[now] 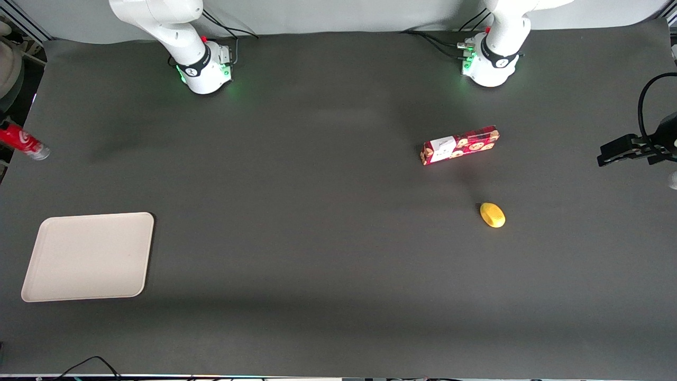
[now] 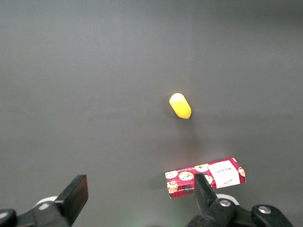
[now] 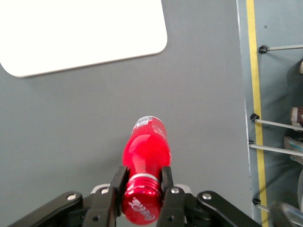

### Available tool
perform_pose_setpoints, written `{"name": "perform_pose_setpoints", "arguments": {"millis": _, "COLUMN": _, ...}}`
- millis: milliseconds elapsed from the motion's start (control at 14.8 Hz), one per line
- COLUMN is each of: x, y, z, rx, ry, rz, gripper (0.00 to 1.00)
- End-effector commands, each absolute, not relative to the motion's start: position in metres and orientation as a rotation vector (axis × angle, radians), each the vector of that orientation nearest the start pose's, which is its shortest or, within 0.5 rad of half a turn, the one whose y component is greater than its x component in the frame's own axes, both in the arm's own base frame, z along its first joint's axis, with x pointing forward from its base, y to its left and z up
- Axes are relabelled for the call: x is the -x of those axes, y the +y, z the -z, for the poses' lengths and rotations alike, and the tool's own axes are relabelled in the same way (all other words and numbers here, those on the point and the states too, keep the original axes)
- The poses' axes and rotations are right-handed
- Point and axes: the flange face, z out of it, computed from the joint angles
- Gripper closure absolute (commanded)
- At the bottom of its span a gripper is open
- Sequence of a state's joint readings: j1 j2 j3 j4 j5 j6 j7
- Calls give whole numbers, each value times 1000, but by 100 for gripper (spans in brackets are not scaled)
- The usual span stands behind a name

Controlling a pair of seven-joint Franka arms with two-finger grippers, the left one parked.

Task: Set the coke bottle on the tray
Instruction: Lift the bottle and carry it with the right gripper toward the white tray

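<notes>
The coke bottle [image 3: 146, 149] is red with a red cap, and my right gripper [image 3: 142, 178] is shut on its neck just under the cap, one finger [image 3: 118, 183] on each side. Its silvery base points away from the wrist camera, over the dark table. In the front view only the tilted bottle [image 1: 22, 141] shows, at the working arm's end of the table; the gripper itself is out of that view. The cream tray [image 1: 87, 257] lies flat with nothing on it, nearer to the front camera than the bottle. A rounded corner of the tray [image 3: 80, 33] shows in the right wrist view.
A red cookie box [image 1: 460, 144] and a yellow lemon-like object [image 1: 492, 215] lie toward the parked arm's end of the table. The table's edge [image 3: 238, 94] runs close beside the bottle, with a yellow floor stripe [image 3: 252, 94] past it.
</notes>
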State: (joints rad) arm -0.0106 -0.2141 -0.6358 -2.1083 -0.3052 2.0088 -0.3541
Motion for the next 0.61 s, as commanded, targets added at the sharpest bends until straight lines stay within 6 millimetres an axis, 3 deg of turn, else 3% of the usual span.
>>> {"name": "perform_pose_setpoints", "arguments": {"millis": 0, "x": -487, "y": -326, "z": -546, "rx": 3319, "ry": 326, "rz": -80, "gripper": 100}}
{"name": "perform_pose_setpoints", "arguments": {"millis": 135, "x": -524, "y": -330, "z": -560, "rx": 3293, "ry": 364, "rz": -38, "gripper": 100}}
{"name": "perform_pose_setpoints", "arguments": {"millis": 271, "x": -552, "y": -344, "z": -557, "rx": 3312, "ry": 337, "rz": -38, "gripper": 100}}
{"name": "perform_pose_setpoints", "arguments": {"millis": 541, "x": -630, "y": -369, "z": -515, "rx": 3275, "ry": 292, "rz": 99, "gripper": 100}}
